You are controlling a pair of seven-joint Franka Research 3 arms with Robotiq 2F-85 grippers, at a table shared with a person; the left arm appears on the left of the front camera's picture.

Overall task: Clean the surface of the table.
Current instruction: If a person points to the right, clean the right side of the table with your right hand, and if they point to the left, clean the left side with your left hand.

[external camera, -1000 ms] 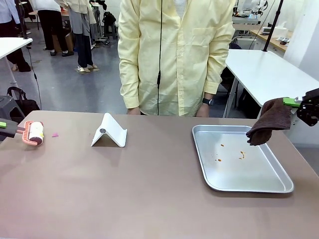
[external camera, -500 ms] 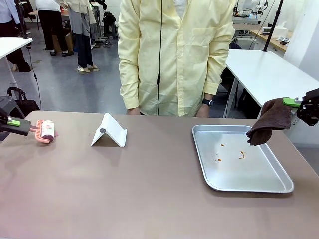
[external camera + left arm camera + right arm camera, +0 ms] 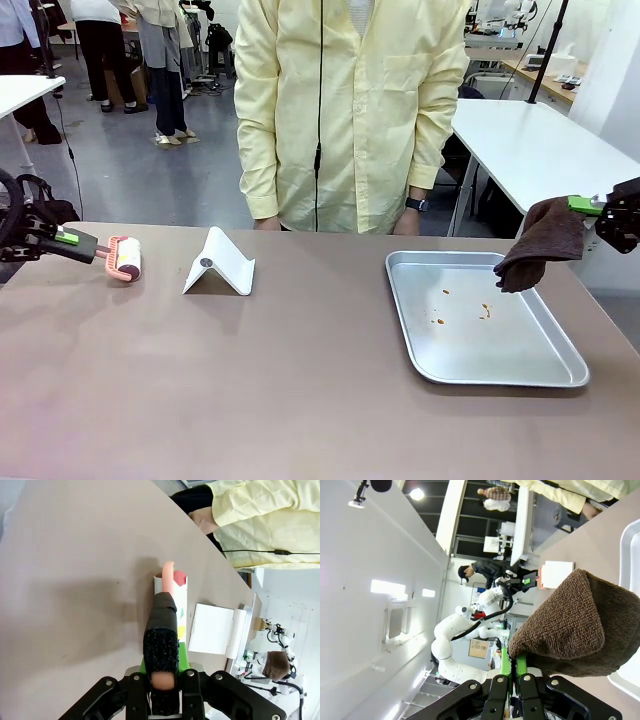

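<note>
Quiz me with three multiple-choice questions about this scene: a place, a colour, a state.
1. Where on the table is the lint roller? A) right end B) near edge C) far left
2. What colour is the cloth? A) brown B) blue C) white
3. The right end effector is: A) open, empty B) shut on the cloth C) shut on the roller
Answers: 1 C, it is left of the white stand; 2 A, dark brown towelling; 3 B, it pinches the hanging cloth.

One table point(image 3: 300, 400), roller point(image 3: 125, 258), stand point(image 3: 220, 264), tray point(image 3: 520, 352), cloth point(image 3: 540, 245)
</note>
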